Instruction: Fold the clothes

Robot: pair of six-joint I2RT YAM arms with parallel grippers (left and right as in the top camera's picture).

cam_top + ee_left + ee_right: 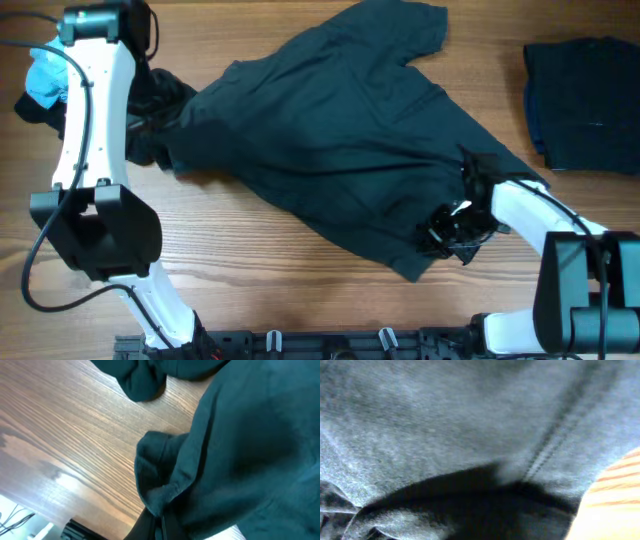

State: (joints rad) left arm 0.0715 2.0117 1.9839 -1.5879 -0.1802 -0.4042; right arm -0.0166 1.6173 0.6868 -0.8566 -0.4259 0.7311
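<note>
Right fingers: hidden. Grey-green cloth fills the right wrist view, seam running across, a sliver of wood at the edge. You cannot tell whether they pinch or stand spread

Right gripper [452, 225]: buried at the near hem of the shirt [330, 130], by its lower right corner. Likely placed there because the hem is the edge you would lift to fold

Left fingers: not clearly seen either. In the left wrist view the cloth gathers into a bunch that runs down toward a dark shape at the bottom edge. That reads as a grip on a sleeve or corner, but it is a judgement, so call it unknown

Left gripper [150, 95]: at the far left end of the shirt, where the fabric is wadded

Shirt: lies diagonally across the middle of the table [250, 280], rumpled, not flat, 1 sleeve up at the far edge. With 2 arms at opposite ends, the likely aim is to pull it taut and flatten it first

Folded garment [585, 100]: dark, squared, well apart at the far right; looks already done

Blue cloth [45, 75]: far left, behind the left arm, with something dark beside it

Fold on this shirt not yet begun
</note>
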